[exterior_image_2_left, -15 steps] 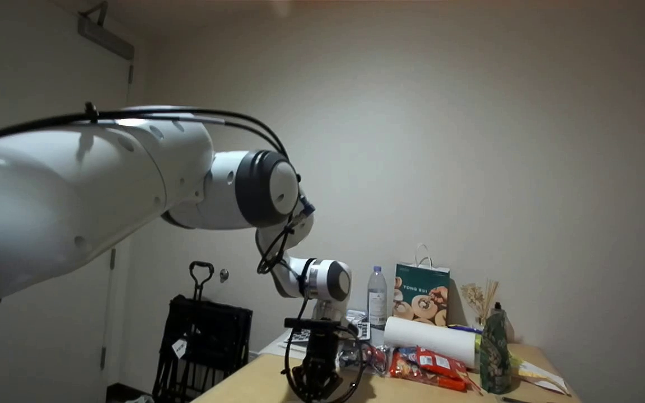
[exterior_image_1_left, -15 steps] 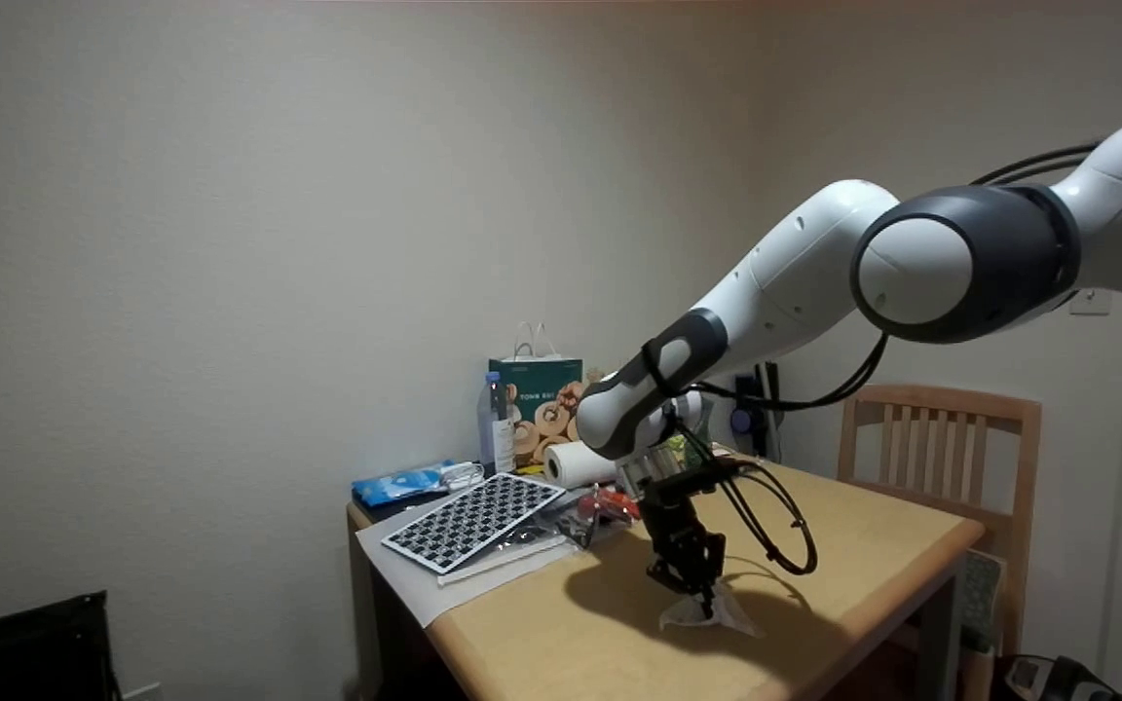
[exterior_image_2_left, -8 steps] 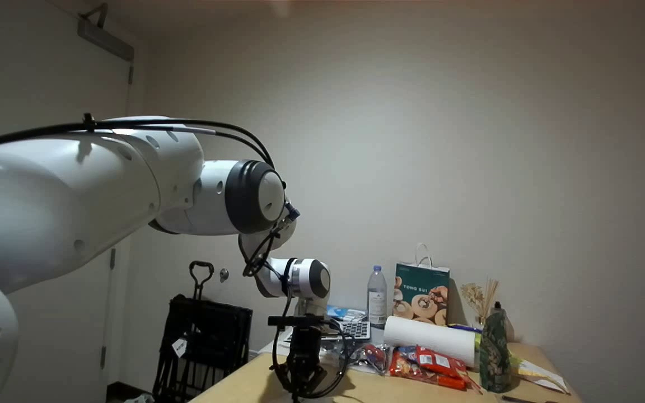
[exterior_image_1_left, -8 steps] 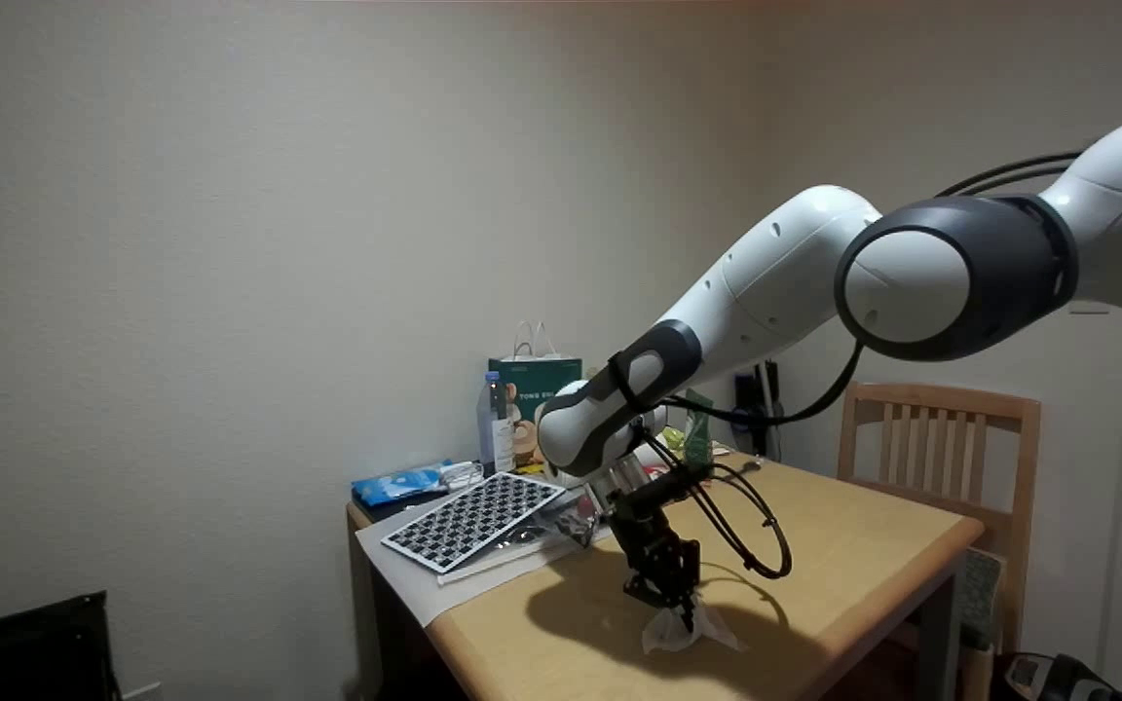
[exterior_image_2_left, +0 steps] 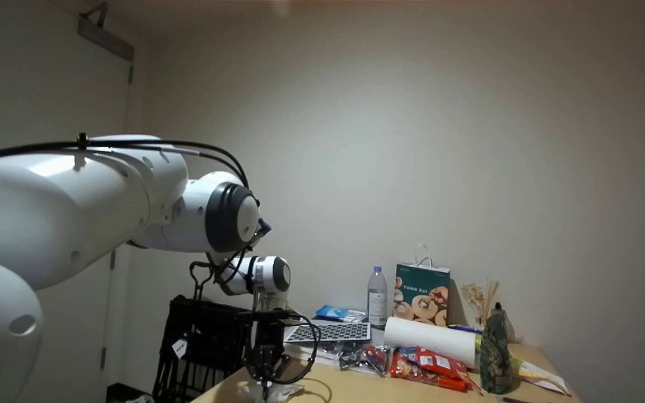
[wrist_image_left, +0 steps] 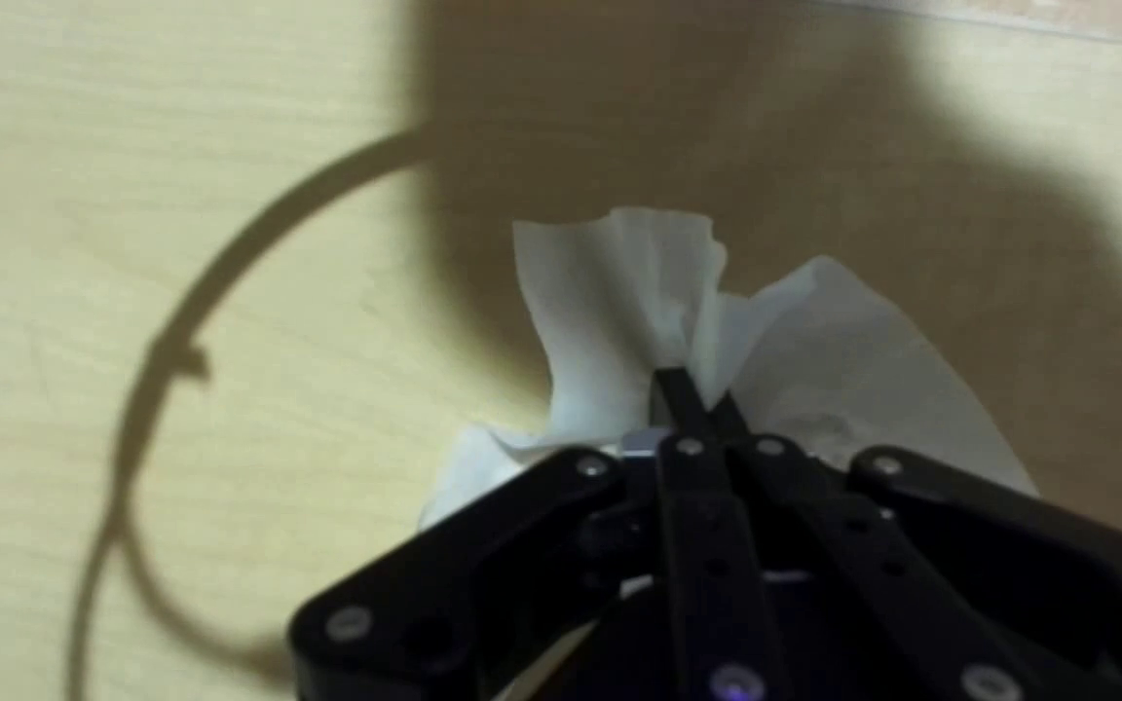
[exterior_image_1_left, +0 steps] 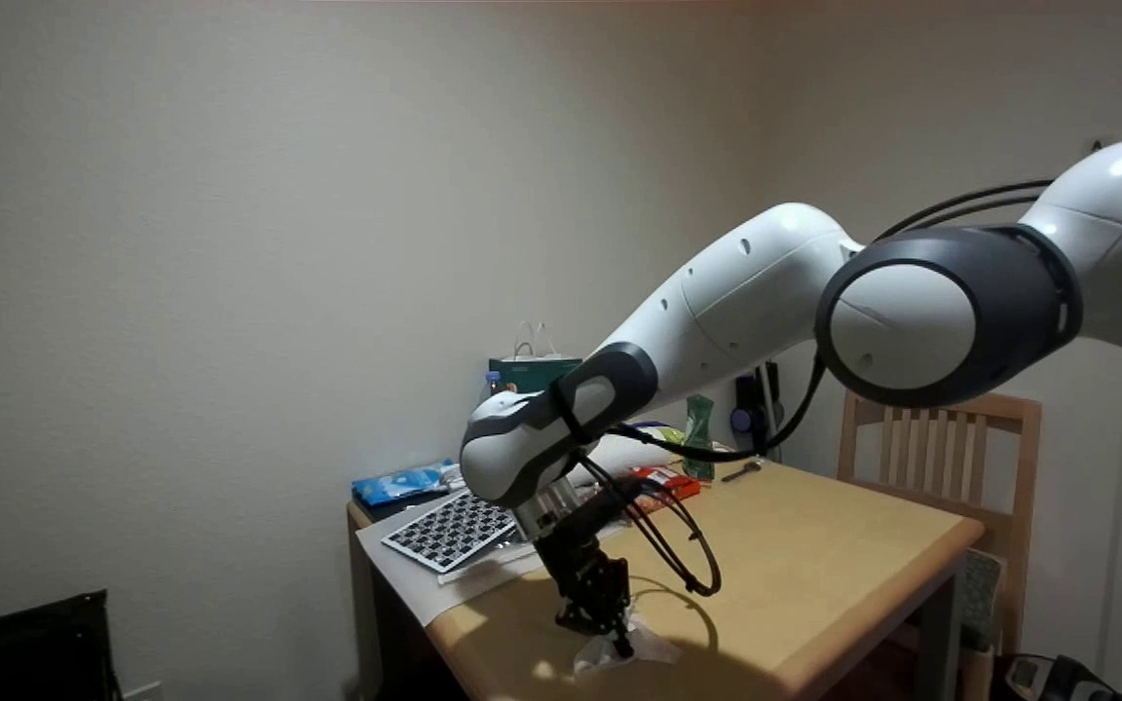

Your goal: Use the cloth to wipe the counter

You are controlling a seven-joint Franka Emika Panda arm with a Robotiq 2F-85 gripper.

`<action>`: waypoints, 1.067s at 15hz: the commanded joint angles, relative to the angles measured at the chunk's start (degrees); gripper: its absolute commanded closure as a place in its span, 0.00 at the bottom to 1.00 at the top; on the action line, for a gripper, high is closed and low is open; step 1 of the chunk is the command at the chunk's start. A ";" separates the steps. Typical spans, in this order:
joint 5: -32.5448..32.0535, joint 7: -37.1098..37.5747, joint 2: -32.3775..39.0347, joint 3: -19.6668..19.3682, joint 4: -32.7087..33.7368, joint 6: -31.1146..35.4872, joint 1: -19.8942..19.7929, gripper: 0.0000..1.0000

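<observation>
The black claw (wrist_image_left: 704, 397) is pinching the white cloth (wrist_image_left: 600, 312), its fingertips pressed together on a gathered fold. Creases run out from that pinch into loose flaps with an uneven outline. In both exterior views the cloth is down at the desk (exterior_image_1_left: 814, 545), right under the fingertips, and in an exterior view the claw leans at a slant while the flaps spread over the tan wood (a broad shadow (wrist_image_left: 561, 107) covers that patch, and a thinner, looping shadow (wrist_image_left: 137, 409) curves off beside it).

Toward the wall, a black-and-white checkered board (exterior_image_1_left: 444, 534) lies over part of a white sheet (exterior_image_1_left: 405, 584), with a blue packet (exterior_image_1_left: 395, 484) near it. A clear plastic bottle (exterior_image_2_left: 377, 305) with a blue cap stands upright just beside a green paper shopping bag (exterior_image_2_left: 423, 277). In front of the bag a white paper roll (exterior_image_2_left: 431, 337) lies on its side; red snack packets (exterior_image_2_left: 420, 375) lie before it, though I can't tell whether they touch it. A dark green pouch (exterior_image_2_left: 495, 358) stands by the roll's end. Beside the desk is a wooden slat-back chair (exterior_image_1_left: 931, 396).
</observation>
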 commanded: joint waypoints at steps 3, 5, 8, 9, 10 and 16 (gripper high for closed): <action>-0.66 -1.97 1.42 0.14 2.90 0.00 1.85 0.99; -0.66 -2.58 1.59 0.19 3.27 0.00 1.62 0.99; -1.15 -3.77 2.79 0.82 5.31 -0.71 1.88 1.00; -1.36 -4.87 3.41 1.21 6.38 -1.20 2.36 1.00; -1.71 -5.78 4.15 1.59 7.69 -1.93 3.14 1.00; -0.80 -13.83 9.02 5.32 15.85 -10.03 7.04 1.00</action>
